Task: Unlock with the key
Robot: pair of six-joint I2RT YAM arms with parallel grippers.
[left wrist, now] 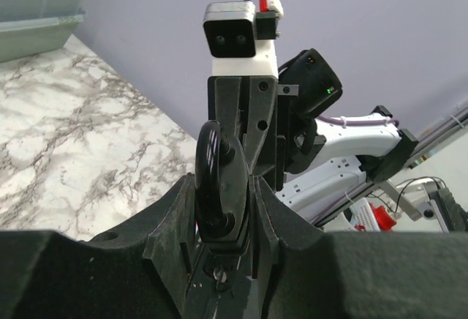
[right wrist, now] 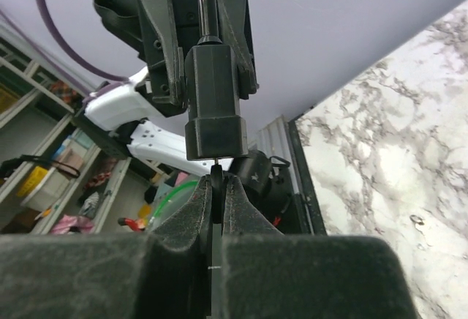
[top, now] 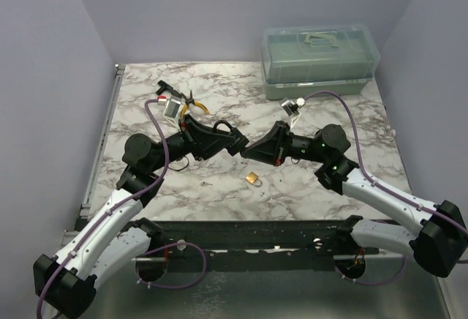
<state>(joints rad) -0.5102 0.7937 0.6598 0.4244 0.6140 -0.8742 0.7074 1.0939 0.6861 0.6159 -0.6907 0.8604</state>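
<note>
**Over the marble table, two grippers meet at a lock**

The marble table (top: 234, 96) sits inside pale purple walls. Up in the air above it, the two grippers meet tip to tip.

The left gripper (top: 234, 143) has its jaws part way closed around a black lock (right wrist: 212, 92). The jaws squeeze the two sides of the lock's body. The lock's round loop points back in between the left jaws. Its flat bottom faces the right gripper (right wrist: 217, 205).

The right jaws are pinched tight together. Between their tips sits the key (right wrist: 217, 176), a very thin piece. Its end reaches from the right jaws up to the middle of the lock's bottom. How far it goes in, I cannot tell.

Under the two sets of jaws, down on the table, lies a small brass padlock (top: 252, 178). Well past the jaws, at the far side of the table, stands a green box (top: 319, 59).
</note>
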